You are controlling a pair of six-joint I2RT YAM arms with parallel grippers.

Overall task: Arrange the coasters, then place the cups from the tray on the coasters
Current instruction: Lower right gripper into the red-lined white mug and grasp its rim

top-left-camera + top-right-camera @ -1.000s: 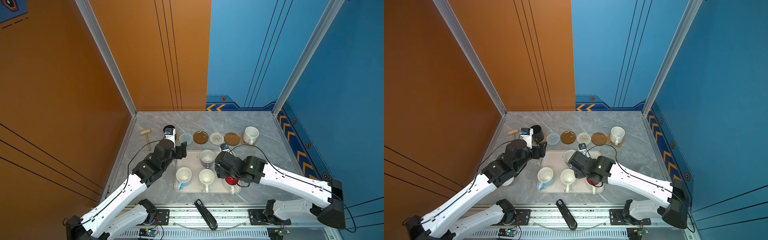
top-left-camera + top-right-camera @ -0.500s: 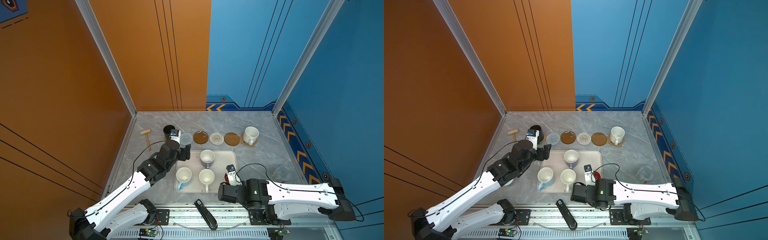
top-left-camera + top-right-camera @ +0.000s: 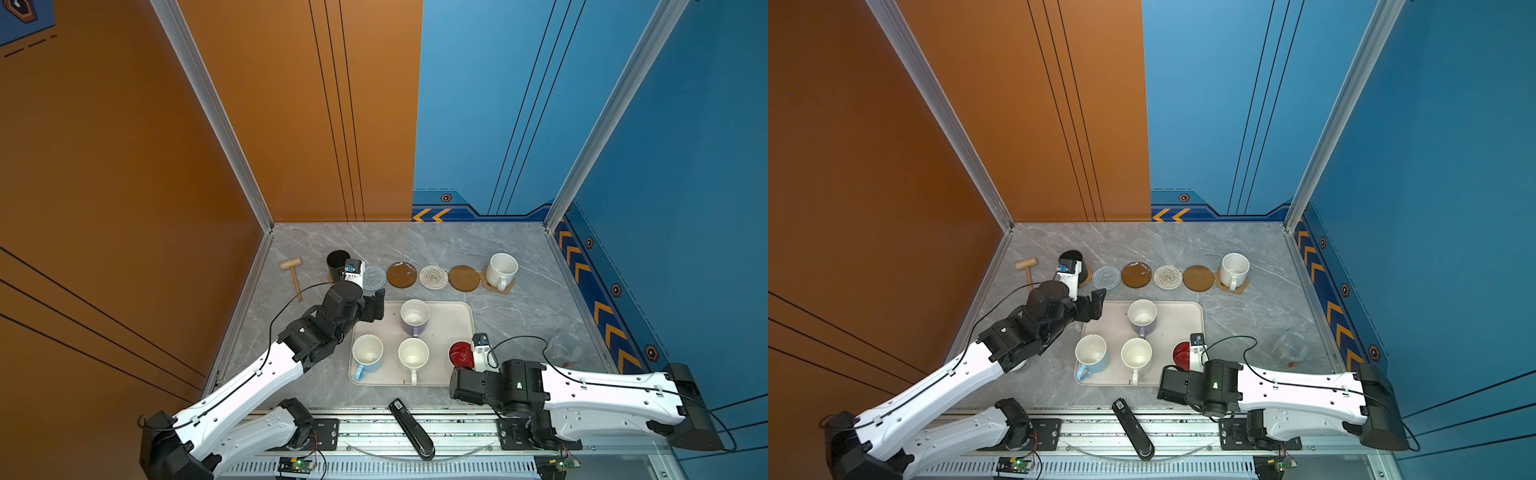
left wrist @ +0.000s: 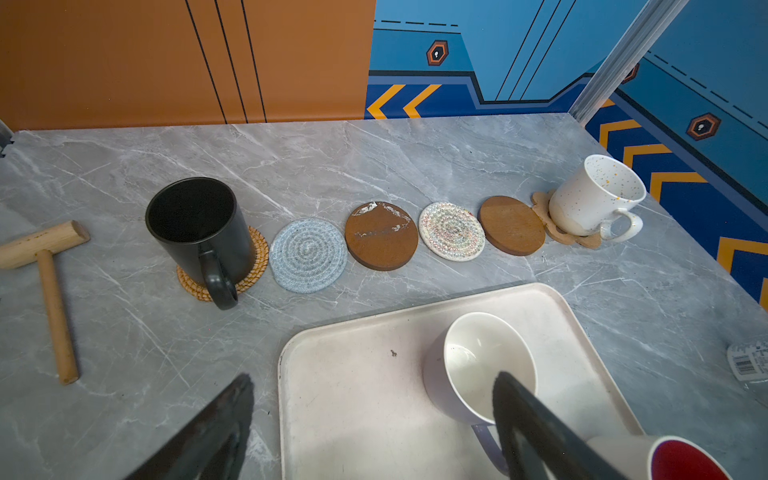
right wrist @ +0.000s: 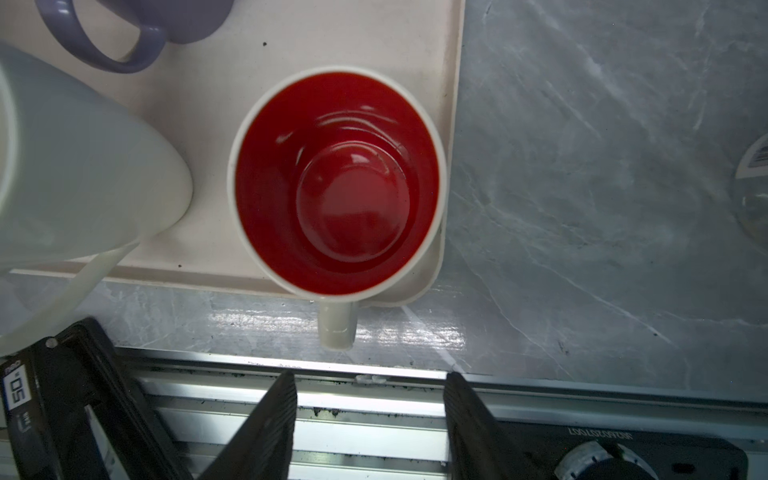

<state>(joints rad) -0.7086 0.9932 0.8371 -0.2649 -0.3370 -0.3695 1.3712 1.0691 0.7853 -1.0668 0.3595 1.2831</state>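
Red mug (image 5: 336, 178) is standing upright in the near right corner of the tray (image 3: 449, 324). Its handle (image 5: 336, 328) is sticking out past the rim toward the near edge of the bench (image 3: 519, 316).

Right tool (image 5: 369, 376) is being held just near of the mug, over the bench edge. Fingers are spread, nothing is pinched and nothing is being touched.

Key relation: the mug is lying straight far of the tool. The handle axis is running near-far and is pointed into the finger gap, slightly off-centre. Judged next move: a short advance far, then a pinch on the handle.

Left tool (image 4: 372, 376) is being held wide apart and empty at the tray's far left corner, beside lavender mug (image 3: 413, 318). Right arm is clearly nearer to the red mug.

Bare coasters (image 3: 401, 274) are lying in the far row. Brown coaster (image 3: 464, 278) is judged the closest free one for the right arm.
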